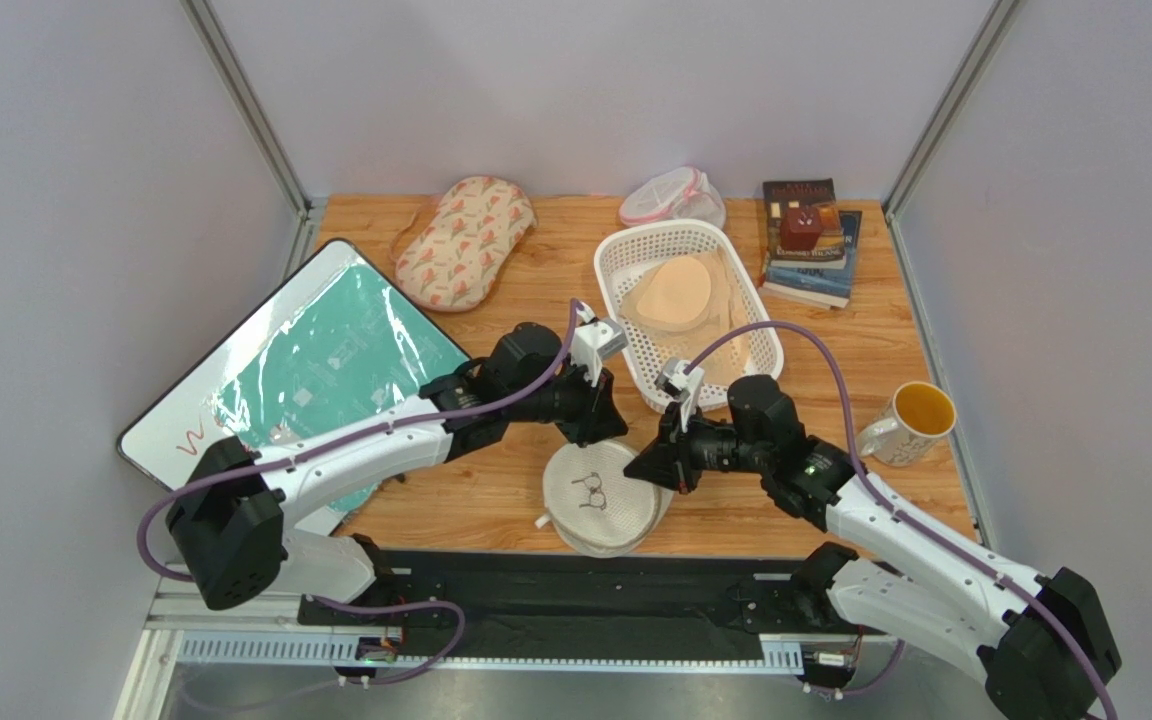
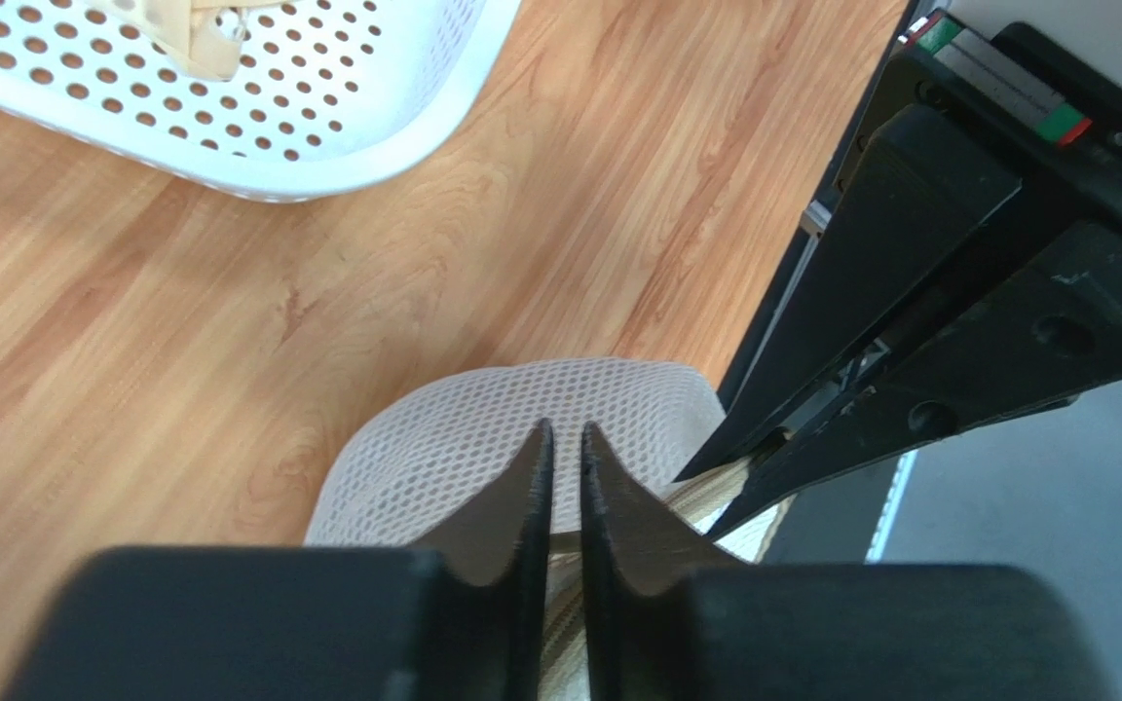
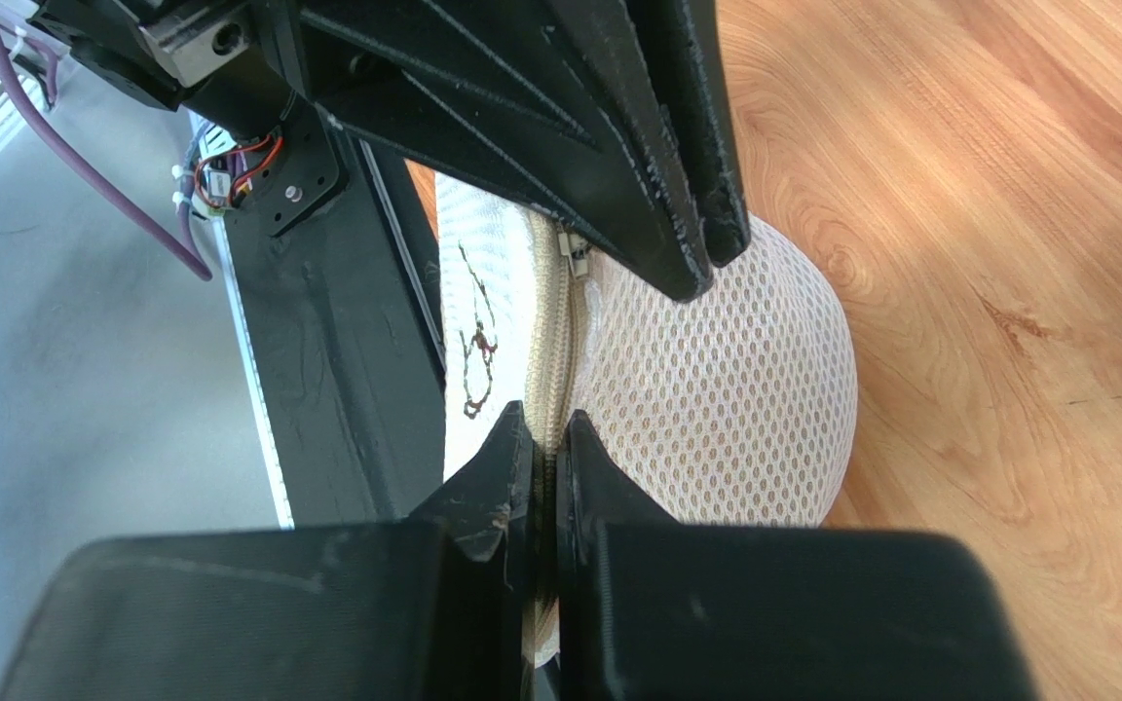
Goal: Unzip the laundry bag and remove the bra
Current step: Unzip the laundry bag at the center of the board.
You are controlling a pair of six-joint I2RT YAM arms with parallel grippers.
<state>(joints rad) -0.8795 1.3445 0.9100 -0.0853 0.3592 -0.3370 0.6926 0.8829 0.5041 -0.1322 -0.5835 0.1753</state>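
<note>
- Wooden bench (image 1: pixel 507 495): we see left jaws and right jaws clamped shut on the laundry bag (image 1: pixel 605 503) along its zip seam (image 3: pixel 550 351).
- Unzipping looks barely begun; next, we judge, pull the slider (image 3: pixel 573 251) round.

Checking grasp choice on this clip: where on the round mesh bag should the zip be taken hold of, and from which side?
Pinch the small metal zipper pull on the laundry bag. It lies flat on the zip band running round the dome's side, so I'd come along the band, fingers closing across the tab.
</note>
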